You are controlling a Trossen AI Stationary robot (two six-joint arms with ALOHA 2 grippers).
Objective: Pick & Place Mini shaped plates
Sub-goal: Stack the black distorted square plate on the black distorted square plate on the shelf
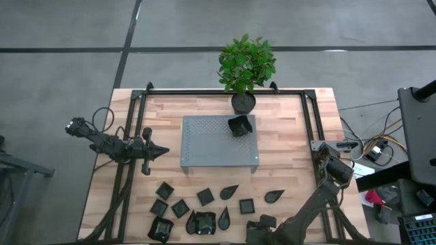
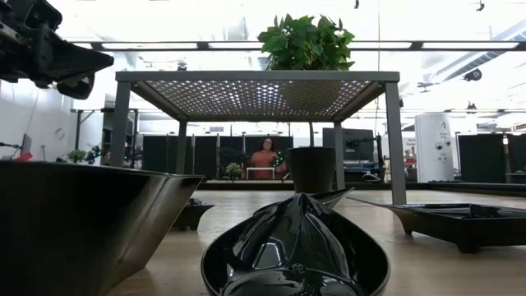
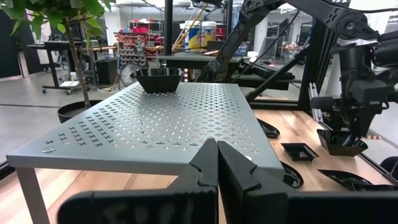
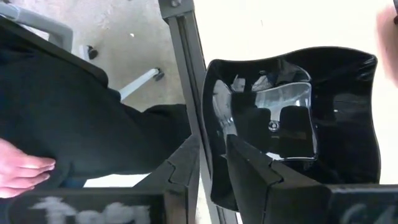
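While my right tool (image 4: 211, 163) straddles the rim of 1 mini plate (image 4: 292, 118) near the table's (image 1: 286, 129) front edge, well in front of the grey platform (image 1: 218, 153), I judge the thin-edge grip could let it tilt or slip when lifted. 1 plate (image 1: 240, 125) already sits on the platform's rear right corner. My left tool (image 3: 217, 168), clenched on nothing, waits left of the platform.

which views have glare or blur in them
Low view: ceiling lights wash out the background, and the nearest leaf-shaped plate is blurred with bright reflections. Right wrist view: the glossy square plate shows white glare, and the right gripper is soft. High view: evenly lit.
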